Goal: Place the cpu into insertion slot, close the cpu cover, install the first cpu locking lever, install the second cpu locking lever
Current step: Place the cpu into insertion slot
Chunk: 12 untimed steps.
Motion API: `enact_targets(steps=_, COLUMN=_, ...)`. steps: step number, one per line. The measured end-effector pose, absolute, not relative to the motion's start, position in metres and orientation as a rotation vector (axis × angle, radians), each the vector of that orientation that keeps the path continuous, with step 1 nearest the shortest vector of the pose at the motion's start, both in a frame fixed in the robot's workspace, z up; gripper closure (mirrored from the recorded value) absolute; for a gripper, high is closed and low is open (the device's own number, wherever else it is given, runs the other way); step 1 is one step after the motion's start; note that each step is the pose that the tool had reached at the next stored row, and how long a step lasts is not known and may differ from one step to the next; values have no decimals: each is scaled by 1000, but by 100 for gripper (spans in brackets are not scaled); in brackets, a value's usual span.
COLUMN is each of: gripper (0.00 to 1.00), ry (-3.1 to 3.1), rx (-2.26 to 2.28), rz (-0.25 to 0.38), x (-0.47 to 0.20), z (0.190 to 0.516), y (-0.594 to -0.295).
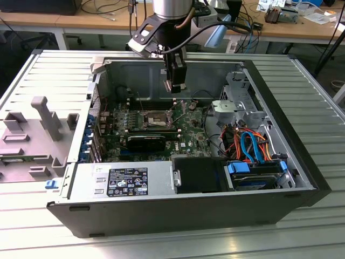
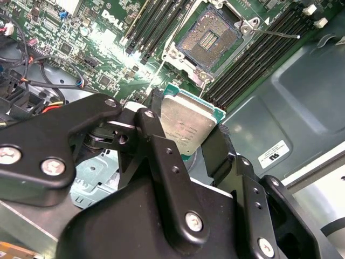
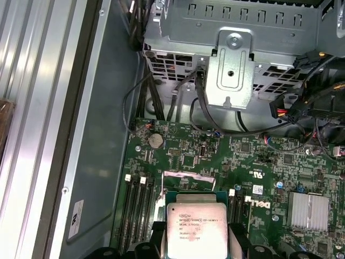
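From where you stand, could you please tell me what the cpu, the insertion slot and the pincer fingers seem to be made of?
The cpu: dull silver-grey metal lid over a green board edge. The insertion slot: dark recess, probably plastic, within a shiny silver metal rim. The pincer fingers, gripping the cpu: even matt black, so coated metal or plastic.

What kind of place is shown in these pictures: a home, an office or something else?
Probably a robotics or electronics lab. An opened dark metal computer case lies on a ribbed aluminium worktable, long wooden desks behind carry cables and parts, and the black gripper holds the small silver-grey square cpu.
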State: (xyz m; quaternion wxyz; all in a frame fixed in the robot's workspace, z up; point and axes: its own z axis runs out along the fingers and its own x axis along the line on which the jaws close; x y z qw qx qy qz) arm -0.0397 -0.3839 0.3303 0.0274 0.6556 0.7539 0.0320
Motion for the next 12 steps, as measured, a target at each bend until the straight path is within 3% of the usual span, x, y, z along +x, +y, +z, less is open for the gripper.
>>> enact_targets(steps=12, gripper=46, ry=2313, rx=2041, rz=97, x=-40, z=330, y=-384)
